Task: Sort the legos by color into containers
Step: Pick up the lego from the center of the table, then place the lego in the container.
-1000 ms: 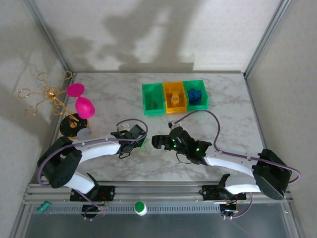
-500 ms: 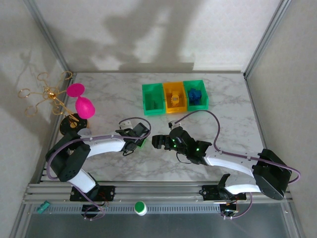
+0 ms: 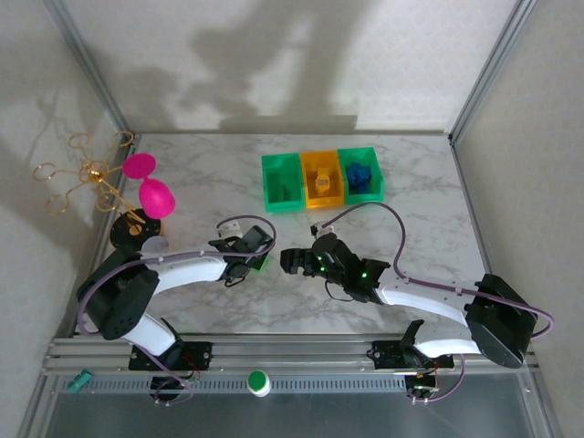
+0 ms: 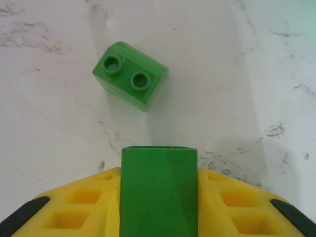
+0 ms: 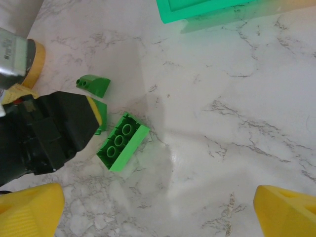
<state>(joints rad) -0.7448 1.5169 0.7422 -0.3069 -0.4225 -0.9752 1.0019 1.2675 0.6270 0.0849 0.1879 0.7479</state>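
My left gripper [image 4: 159, 170] is shut on a green lego [image 4: 159, 197], its yellow fingers [image 4: 84, 202] pressed to both sides. Another green lego [image 4: 131, 75] with two studs lies on the marble just beyond it. In the top view the left gripper [image 3: 258, 260] and right gripper [image 3: 290, 262] face each other at mid-table. My right gripper [image 5: 158, 212] is open above the marble. A long green lego [image 5: 123, 147] lies underside up ahead of it. The containers stand at the back: a green bin [image 3: 282, 182], a yellow-orange bin [image 3: 322, 177], and a green bin [image 3: 360, 173] holding blue legos.
A pink goblet [image 3: 151, 187] and a gold wire stand [image 3: 87, 178] sit at the left edge. Metal frame posts border the table on both sides. A small green sloped lego [image 5: 94, 84] lies beyond the left gripper's black body [image 5: 47, 133].
The left gripper's fingers have closed onto the green lego, and the left arm has shifted slightly. The right arm has stayed still and open.
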